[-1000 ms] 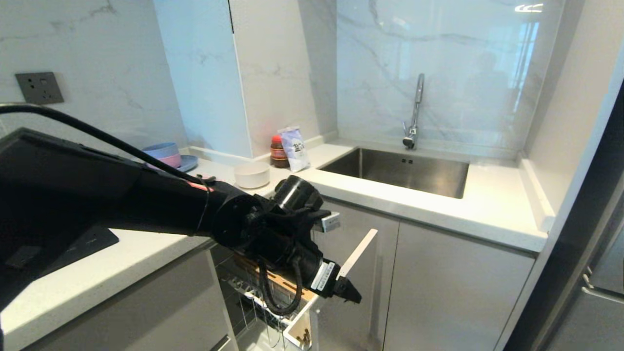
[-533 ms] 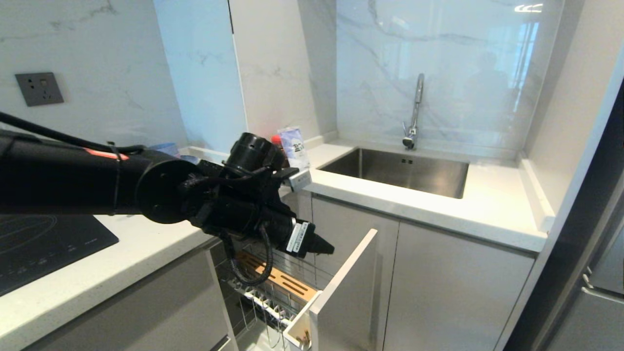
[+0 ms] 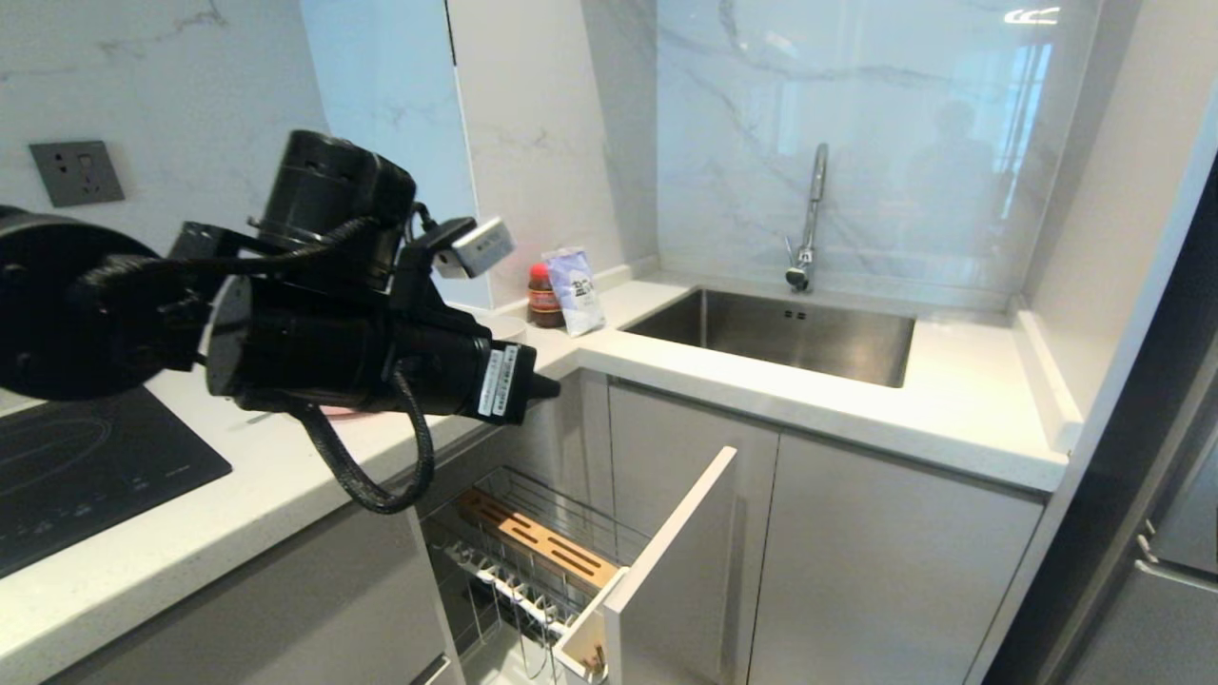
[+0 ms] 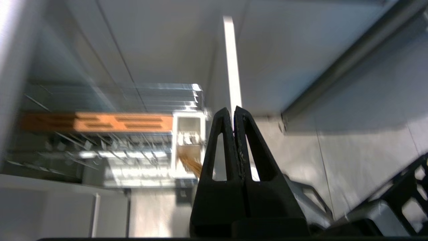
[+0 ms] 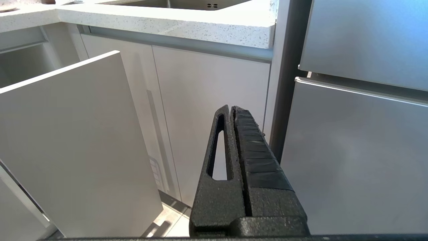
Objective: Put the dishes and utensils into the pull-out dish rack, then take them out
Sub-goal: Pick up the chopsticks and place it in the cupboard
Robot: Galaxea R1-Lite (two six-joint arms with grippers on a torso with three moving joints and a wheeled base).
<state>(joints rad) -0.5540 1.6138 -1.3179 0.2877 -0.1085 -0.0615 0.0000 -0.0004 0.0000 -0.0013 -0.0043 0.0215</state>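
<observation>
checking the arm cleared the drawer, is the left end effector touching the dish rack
Apart. In the head view the left end effector, shut and empty, hangs at counter height, with clear open space between it and the dish rack below.

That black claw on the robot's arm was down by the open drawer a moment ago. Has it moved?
Yes. The left gripper has risen from beside the pull-out dish rack to the height of the countertop edge, shifting leftward, fingers shut and empty.

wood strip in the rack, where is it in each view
Head: wood strip low centre, in the open rack under the left gripper.
Left wrist: wood strip at mid-left, beside the white cup.
Right wrist: not in it.
Shared landmark: grey front panel.
</observation>
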